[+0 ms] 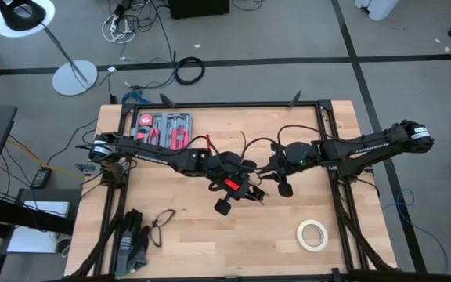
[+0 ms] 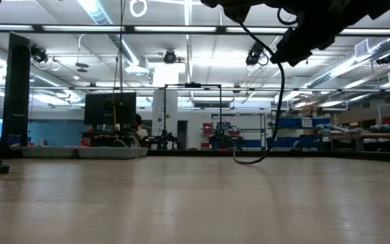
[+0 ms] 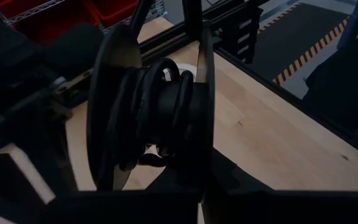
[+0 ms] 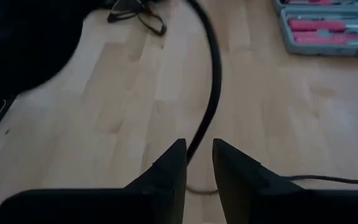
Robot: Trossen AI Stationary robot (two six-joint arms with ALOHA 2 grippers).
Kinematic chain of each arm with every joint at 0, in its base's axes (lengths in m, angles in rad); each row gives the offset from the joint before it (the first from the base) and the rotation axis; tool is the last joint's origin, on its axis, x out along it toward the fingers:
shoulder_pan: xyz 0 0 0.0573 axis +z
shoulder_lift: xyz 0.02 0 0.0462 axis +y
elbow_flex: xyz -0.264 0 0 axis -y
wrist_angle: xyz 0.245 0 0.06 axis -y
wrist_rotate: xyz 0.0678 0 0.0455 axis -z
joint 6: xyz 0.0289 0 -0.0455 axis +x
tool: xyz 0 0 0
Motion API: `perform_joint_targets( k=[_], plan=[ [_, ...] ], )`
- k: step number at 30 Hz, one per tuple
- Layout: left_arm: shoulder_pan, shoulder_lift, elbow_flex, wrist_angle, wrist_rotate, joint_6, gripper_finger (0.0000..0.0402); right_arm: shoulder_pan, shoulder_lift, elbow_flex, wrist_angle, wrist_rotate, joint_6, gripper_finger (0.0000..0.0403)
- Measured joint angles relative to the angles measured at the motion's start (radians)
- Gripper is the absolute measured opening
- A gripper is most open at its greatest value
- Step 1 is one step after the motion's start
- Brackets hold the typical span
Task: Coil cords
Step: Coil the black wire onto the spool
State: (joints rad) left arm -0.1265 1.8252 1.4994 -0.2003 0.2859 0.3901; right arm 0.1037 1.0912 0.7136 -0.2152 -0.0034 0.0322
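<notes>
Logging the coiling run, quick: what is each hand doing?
Left hand: shut on the spool.
Right hand: part open, empty.

wooden table [image 1: 210,243], tape roll [image 1: 312,234], tool case [image 1: 163,128]

Both arms stretched inward over table centre; left gripper [image 1: 227,186] closed, right gripper [image 4: 197,163] slightly parted.

I'm seeing a black cord [image 4: 213,81], pale wood table [image 1: 210,243], cream tape roll [image 1: 312,234], red-handled tools in a grey case [image 1: 163,128].
</notes>
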Motion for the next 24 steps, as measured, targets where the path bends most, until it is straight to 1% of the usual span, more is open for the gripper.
perform_joint_targets(
  k=[8,12,17,19,24],
  plan=[
    [0.000,0.000,0.000,0.006,-0.011,0.000,0.0000,0.019,-0.012,-0.053,0.033,-0.001,0.034,0.0077],
    [0.000,0.000,0.000,0.022,-0.025,0.004,0.0000,0.028,-0.013,-0.079,0.078,-0.004,0.063,0.0077],
    [0.000,0.000,0.000,0.027,-0.030,0.005,0.0000,0.033,-0.013,-0.136,0.190,-0.001,0.094,0.0077],
    [0.000,0.000,0.000,0.027,-0.031,0.005,0.0000,0.033,-0.013,-0.161,0.229,0.015,0.100,0.0077],
    [0.000,0.000,0.000,0.033,-0.039,0.005,0.0000,0.033,-0.013,-0.240,0.394,0.031,0.129,0.0077]
  ],
)
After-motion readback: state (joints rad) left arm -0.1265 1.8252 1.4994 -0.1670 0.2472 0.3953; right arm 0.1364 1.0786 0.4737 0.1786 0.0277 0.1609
